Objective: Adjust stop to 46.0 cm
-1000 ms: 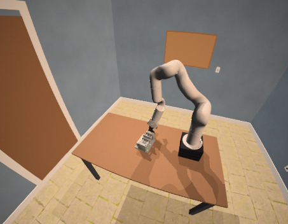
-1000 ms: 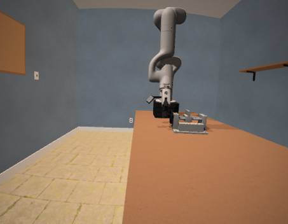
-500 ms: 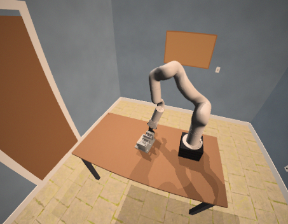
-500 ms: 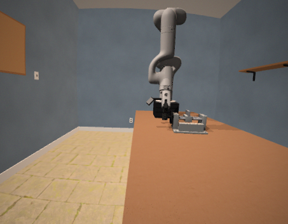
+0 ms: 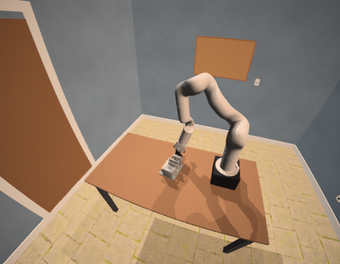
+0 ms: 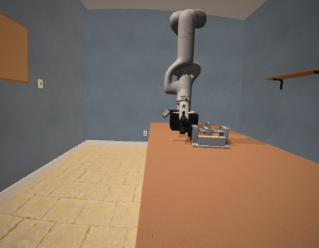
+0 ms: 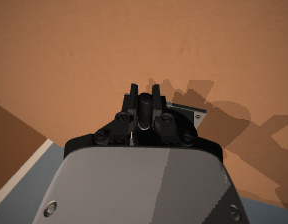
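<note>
The grey stop device [image 5: 169, 172] [image 6: 212, 141] stands on the brown table. Its movable block [image 6: 208, 131] sits on rods between the two end walls. The scale is too small to read. The black handwheel [image 6: 190, 132] [image 7: 182, 125] is on the device's side, beside my gripper, and mostly hidden behind the fingers in the wrist view. My gripper [image 5: 178, 153] [image 6: 183, 131] [image 7: 144, 93] points down at the wheel. Its fingers are shut on the handwheel's dark handle [image 7: 145, 107], which shows between them.
The table [image 5: 133, 187] [image 6: 205, 197] carries the arm's black base block [image 5: 225, 181] to the right of the device in the top view. A corner of the device's base plate [image 7: 197, 117] shows right of the fingers in the wrist view. A wall shelf [image 6: 297, 74] is at the right.
</note>
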